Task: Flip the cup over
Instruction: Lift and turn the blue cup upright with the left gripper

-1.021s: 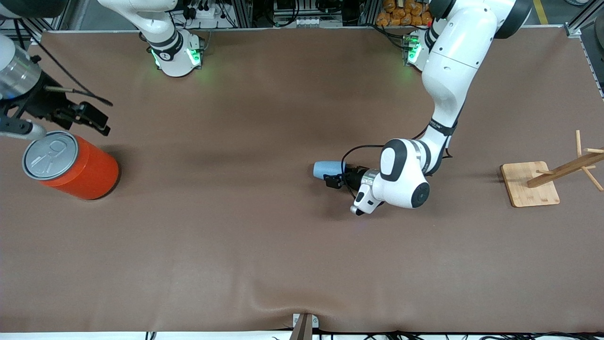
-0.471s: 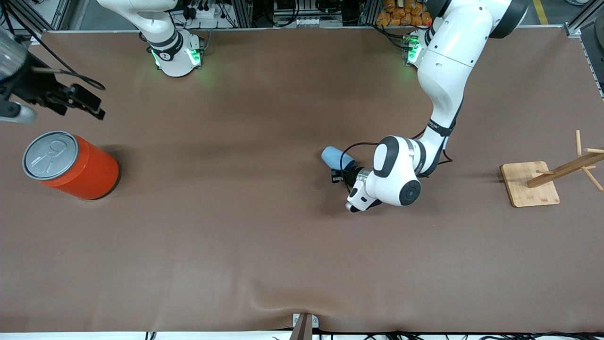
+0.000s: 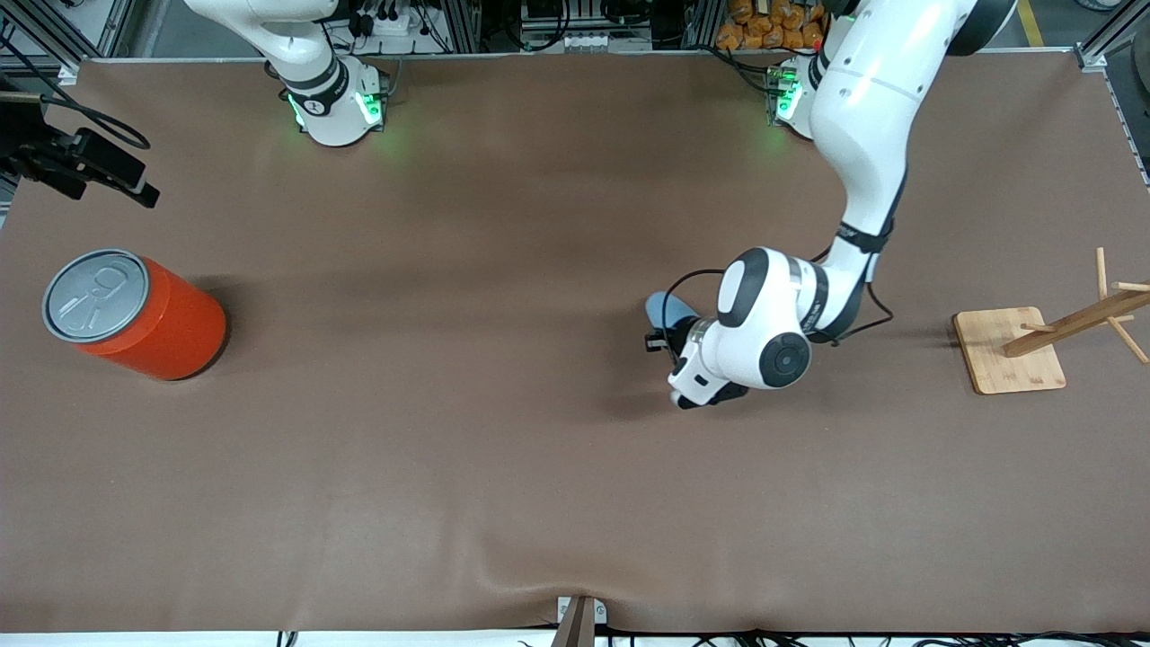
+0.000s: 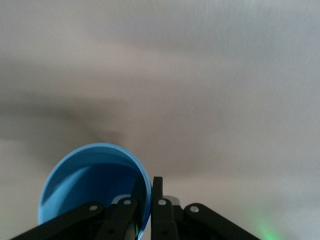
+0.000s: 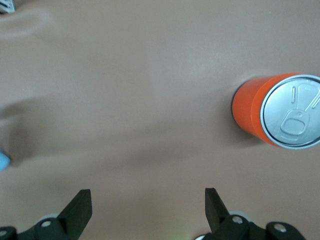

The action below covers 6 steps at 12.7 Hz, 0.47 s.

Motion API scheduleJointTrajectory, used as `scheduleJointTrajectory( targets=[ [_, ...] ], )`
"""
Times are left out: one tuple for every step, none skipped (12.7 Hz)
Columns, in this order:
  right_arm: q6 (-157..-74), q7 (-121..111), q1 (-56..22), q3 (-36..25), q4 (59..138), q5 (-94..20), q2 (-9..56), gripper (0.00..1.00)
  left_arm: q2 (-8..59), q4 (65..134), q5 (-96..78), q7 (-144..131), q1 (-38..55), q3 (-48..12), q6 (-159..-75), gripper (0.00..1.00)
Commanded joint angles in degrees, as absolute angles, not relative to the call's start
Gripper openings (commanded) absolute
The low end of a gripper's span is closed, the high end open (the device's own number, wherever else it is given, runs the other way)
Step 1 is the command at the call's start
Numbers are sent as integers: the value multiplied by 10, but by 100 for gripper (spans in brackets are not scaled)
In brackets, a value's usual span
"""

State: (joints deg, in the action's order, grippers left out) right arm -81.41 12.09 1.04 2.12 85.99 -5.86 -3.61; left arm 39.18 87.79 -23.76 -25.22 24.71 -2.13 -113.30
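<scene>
The small light blue cup is mostly hidden under the left wrist in the front view, near the middle of the table. My left gripper is shut on its rim. In the left wrist view one finger sits inside the cup and the other outside, with the wall pinched in my left gripper. The cup's darker blue inside faces the camera. My right gripper hangs open at the right arm's end of the table, empty. The right wrist view shows the right gripper spread wide over bare mat, with a sliver of the cup at the edge.
A big orange can with a grey pull-tab lid stands at the right arm's end, also seen as the can from the right wrist. A wooden rack on a square base stands at the left arm's end.
The left gripper shut on the cup's rim after the cup swung round and shifted toward the left arm's end. The right gripper drew away from the can.
</scene>
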Motion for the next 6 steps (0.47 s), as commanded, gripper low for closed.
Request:
scheduleJointTrajectory(
  targets=[
    [-797, 120, -3, 13, 840, -60, -25, 100, 335, 875, -174, -269, 245, 20, -1122, 0],
    [-797, 119, -4, 12, 842, -60, -25, 100, 327, 867, -157, -272, 250, 44, -1122, 0],
    [-797, 119, -4, 12, 843, -60, -25, 100, 318, 866, -141, -283, 249, 61, -1128, 0],
    [-799, 118, -4, 12, 842, -59, -25, 100, 316, 866, -123, -293, 246, 68, -1134, 0],
    [-799, 118, -4, 11, 843, -58, -25, 100, 318, 867, -95, -308, 246, 82, -1150, 0],
    [-799, 118, -4, 11, 843, -59, -25, 100, 326, 871, -62, -335, 247, 92, -1181, 0]
  ],
)
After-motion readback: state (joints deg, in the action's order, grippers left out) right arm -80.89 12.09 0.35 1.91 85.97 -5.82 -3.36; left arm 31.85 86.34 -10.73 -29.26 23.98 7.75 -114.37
